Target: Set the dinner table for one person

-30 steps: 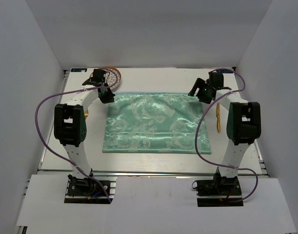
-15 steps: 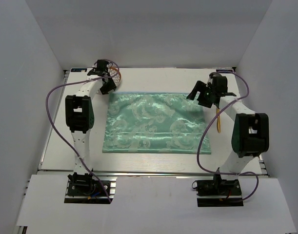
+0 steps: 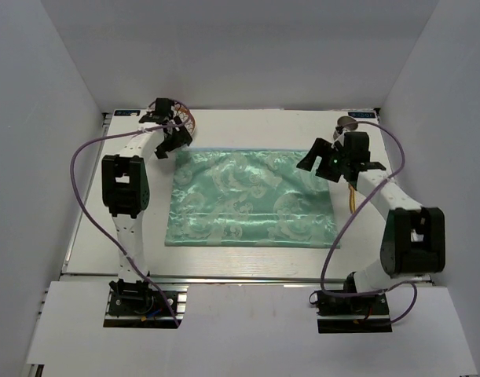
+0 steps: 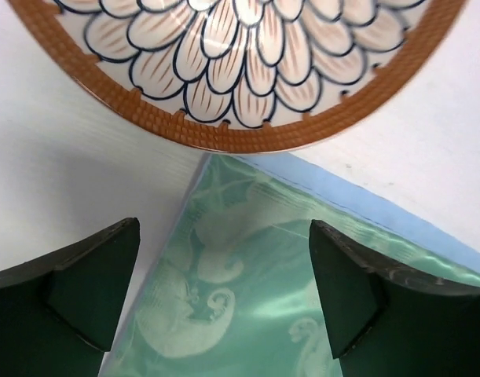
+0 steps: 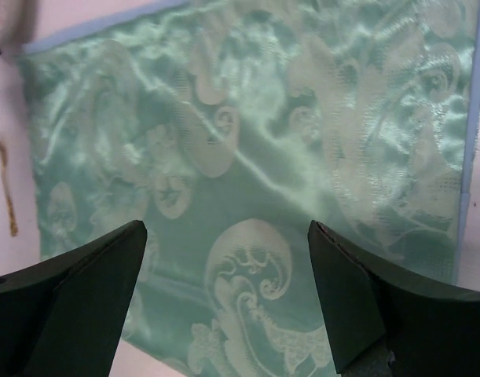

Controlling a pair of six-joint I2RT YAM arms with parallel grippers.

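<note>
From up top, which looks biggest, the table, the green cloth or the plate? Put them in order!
1. table
2. cloth
3. plate, partly hidden, but still clearly the smallest

Left claw [image 4: 224, 236], right claw [image 5: 228, 236], both agape.

- dinner table [image 3: 247, 261]: one
- green patterned cloth [image 3: 251, 196]: one
- plate [image 4: 247, 71], brown rim and petal pattern: one
- slim gold utensil [image 3: 352, 203]: one seen, kind unclear, partly behind the arm
- arms: two, left arm [image 3: 126, 188] and right arm [image 3: 412, 236]
- grippers: two, left gripper [image 4: 224, 298] and right gripper [image 5: 228, 298], two dark fingers on each, four in all
- purple cables [image 3: 76, 169]: two, one per arm
</note>
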